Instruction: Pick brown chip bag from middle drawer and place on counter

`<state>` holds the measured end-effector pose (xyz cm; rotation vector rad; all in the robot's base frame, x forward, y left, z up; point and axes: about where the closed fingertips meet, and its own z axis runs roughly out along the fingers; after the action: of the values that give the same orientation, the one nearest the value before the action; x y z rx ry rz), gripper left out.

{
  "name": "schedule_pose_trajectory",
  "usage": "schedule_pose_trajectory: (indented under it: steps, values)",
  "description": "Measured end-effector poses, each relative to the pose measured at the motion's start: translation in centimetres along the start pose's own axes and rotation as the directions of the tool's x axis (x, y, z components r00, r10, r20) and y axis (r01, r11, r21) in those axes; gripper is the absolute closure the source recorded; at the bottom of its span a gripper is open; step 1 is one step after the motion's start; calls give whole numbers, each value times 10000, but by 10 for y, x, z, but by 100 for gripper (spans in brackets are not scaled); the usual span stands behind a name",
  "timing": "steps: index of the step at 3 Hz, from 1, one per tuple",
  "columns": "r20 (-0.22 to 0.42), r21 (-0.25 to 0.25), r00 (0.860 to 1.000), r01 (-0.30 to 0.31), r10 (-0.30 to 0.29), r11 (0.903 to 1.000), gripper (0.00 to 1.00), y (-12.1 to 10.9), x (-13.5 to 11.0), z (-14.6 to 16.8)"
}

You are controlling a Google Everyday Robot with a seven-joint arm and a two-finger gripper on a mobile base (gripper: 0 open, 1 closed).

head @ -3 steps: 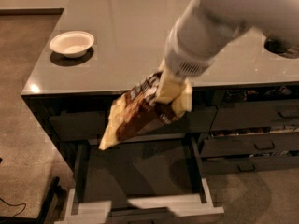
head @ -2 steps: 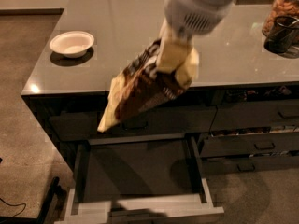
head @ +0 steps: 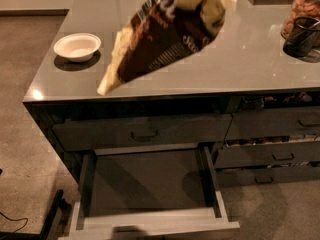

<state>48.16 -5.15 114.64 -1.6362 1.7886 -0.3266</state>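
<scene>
Now the brown chip bag (head: 165, 39) hangs in the air, up over the open drawer. It is tilted. Its long side runs from the top edge of the view down to the left. Its low yellow tip points at the front edge of the counter, near the white bowl (head: 77, 46) but not touching it.

The gripper is out of sight, above the top edge, where the high end of the bag goes. I cannot tell how it holds the bag. So the bag lies below and to the left of the gripper, and the open drawer is under it.

The middle drawer (head: 150, 221) is pulled open and has nothing in it.

A second ago the bag is lower, in front of the drawer fronts, and the white arm shows. Now the bag is higher and the arm is gone from view.
</scene>
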Motion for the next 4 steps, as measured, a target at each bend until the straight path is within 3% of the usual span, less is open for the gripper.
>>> schedule_pose_trajectory:
  steps: [1,2,4]
  values:
    - [212,438,9997,76,-86,9990,100,-10,24,-7]
    - [597,918,9982,43,-98,9958,100,-12,22,-23]
    - [629,1034,9979,106,-172,9946,100,-11,18,-30]
